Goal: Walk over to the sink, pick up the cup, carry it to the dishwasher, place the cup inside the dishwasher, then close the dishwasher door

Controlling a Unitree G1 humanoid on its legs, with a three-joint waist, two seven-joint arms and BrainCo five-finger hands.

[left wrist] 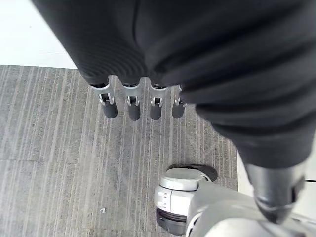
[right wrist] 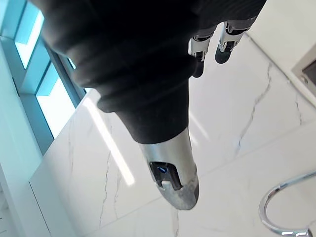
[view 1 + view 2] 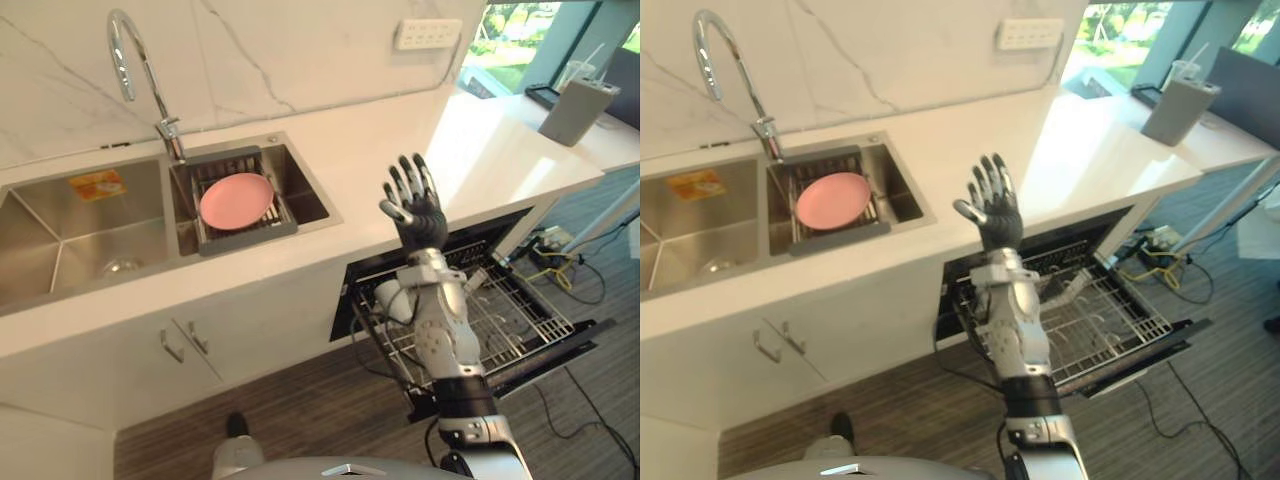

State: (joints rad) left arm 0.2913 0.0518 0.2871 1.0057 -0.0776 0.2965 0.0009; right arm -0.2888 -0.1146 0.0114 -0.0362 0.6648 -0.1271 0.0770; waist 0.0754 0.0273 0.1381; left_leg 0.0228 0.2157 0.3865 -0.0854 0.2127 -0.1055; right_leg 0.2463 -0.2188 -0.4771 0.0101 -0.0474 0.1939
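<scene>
Cup (image 3: 388, 297) sits in dishwasher rack (image 3: 525, 318) behind right arm (image 3: 442, 325).

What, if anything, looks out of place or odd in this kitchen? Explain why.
Nothing is spilled or broken. The dishwasher door stands open with its wire rack pulled out over the floor, which is in the way. The right hand is raised, open and empty.

The right hand (image 3: 416, 210) has silver dark-tipped fingers (image 3: 405, 178) and a dark ribbed cover (image 3: 424, 233).
</scene>
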